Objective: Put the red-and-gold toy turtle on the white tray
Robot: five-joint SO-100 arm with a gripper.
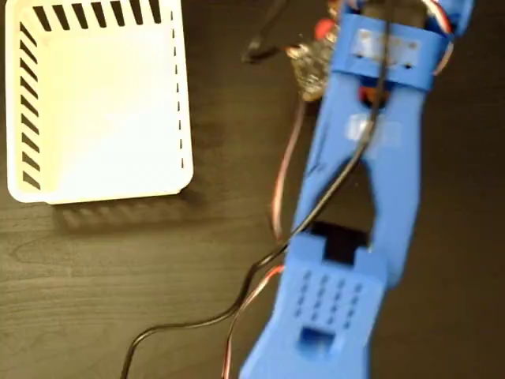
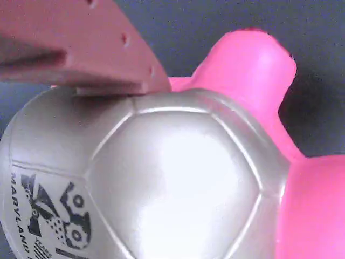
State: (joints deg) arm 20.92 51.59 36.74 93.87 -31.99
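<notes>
The red-and-gold toy turtle (image 2: 178, 178) fills the wrist view; there its domed shell looks silvery with a dark printed logo at the lower left, and its head and leg look pink. One finger (image 2: 108, 59) of my gripper (image 2: 161, 113) presses on the shell's upper left, and the other finger is hidden behind the turtle. In the fixed view the turtle (image 1: 310, 61) shows at the top centre, tight against the left side of the blue arm's wrist. The white tray (image 1: 95, 103) lies at the top left, far from the turtle, with nothing in it.
The blue arm (image 1: 355, 237) runs from the bottom centre to the top right of the fixed view. Black and red cables (image 1: 260, 260) trail over the dark wooden table (image 1: 118, 300) to its left.
</notes>
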